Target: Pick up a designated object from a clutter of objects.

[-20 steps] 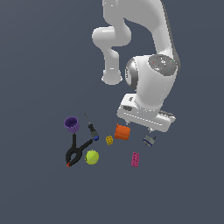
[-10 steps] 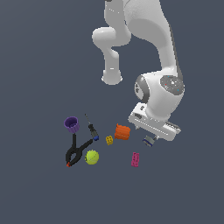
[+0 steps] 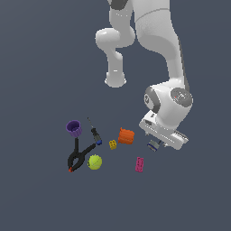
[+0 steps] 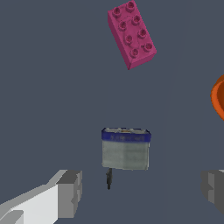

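The white arm (image 3: 155, 49) takes up the upper middle and right of the exterior view, bending down so its claw (image 3: 159, 142) sits low over the floor on that view's right side. In the wrist view the claw's two grey fingers (image 4: 70, 194) are spread wide apart, gripping nothing, with the little grey piece (image 4: 126, 148) sitting on the floor between them, not touching either one. It's stubby, silver-grey with a dark blue band on one end. From the exterior view you only catch a bit of it (image 3: 154, 145) poking out under the hand, just to that view's right of the orange block (image 3: 126, 136).

The rest of the pile is off to the exterior view's left: black clamp (image 3: 79, 156), purple cup (image 3: 74, 128), yellow-green ball (image 3: 94, 162), screwdriver (image 3: 94, 132), then the pink brick (image 3: 140, 164) near the grey piece, and the tiny yellow brick (image 3: 113, 144) beside the orange block.
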Motion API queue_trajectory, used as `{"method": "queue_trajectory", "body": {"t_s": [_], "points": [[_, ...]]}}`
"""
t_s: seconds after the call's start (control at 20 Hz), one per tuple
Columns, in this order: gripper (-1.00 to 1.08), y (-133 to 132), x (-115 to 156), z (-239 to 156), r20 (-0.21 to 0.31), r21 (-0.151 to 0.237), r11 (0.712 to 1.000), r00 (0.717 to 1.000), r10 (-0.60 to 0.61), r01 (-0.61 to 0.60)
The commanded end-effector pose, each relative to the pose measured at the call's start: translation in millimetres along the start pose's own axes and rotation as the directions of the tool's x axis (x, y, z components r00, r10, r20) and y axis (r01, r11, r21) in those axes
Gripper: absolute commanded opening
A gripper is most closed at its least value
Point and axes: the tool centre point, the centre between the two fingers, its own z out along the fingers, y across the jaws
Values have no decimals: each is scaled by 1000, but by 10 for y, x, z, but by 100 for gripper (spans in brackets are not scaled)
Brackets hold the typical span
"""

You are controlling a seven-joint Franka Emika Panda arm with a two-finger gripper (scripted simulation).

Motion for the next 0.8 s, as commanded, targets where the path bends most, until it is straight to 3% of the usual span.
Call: {"method": "queue_trajectory", "body": {"t_s": [0.0,0.75], "points": [[100,-29,-41,62,1,1,1000,1000,19,-19],[100,-45,-86,327,2,1,999,999,32,-32]]}}
